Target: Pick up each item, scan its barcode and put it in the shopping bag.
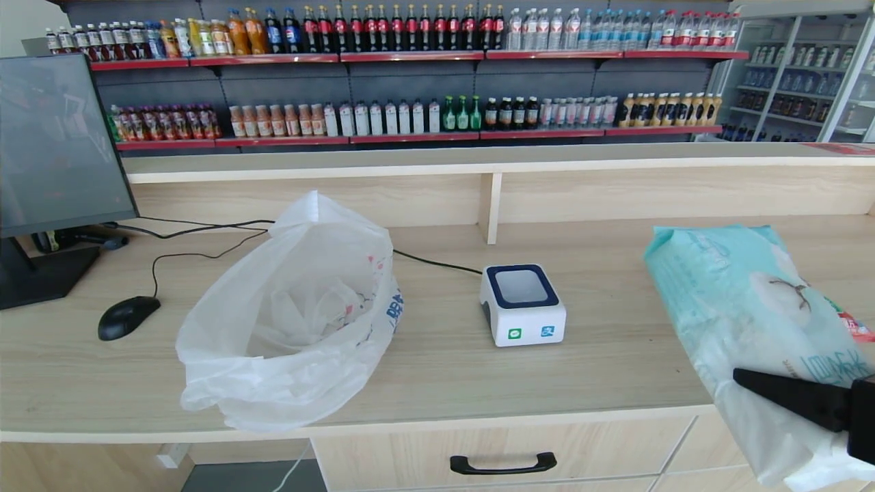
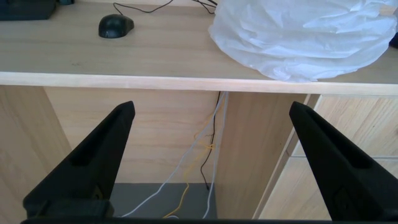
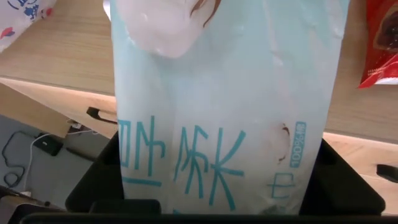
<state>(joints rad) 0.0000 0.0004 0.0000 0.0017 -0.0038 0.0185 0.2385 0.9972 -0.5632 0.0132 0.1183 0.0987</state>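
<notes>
Right wrist view: right gripper (image 3: 217,199) pinching near end of tissue pack (image 3: 224,93), over front edge of counter (image 1: 615,355), right side. Pack likely light, soft, film slippery; far end may sag, so firmer mid-body hold is safer. Left gripper (image 2: 211,109) spread, empty, just off counter edge. Farther: scanner (image 1: 523,304), shopping bag (image 1: 294,321).

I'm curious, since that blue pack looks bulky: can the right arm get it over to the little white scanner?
Probably yes. The right gripper is shut on the pack, and the counter between it and the scanner lies bare. The shopping bag stands on the scanner's far side.
</notes>
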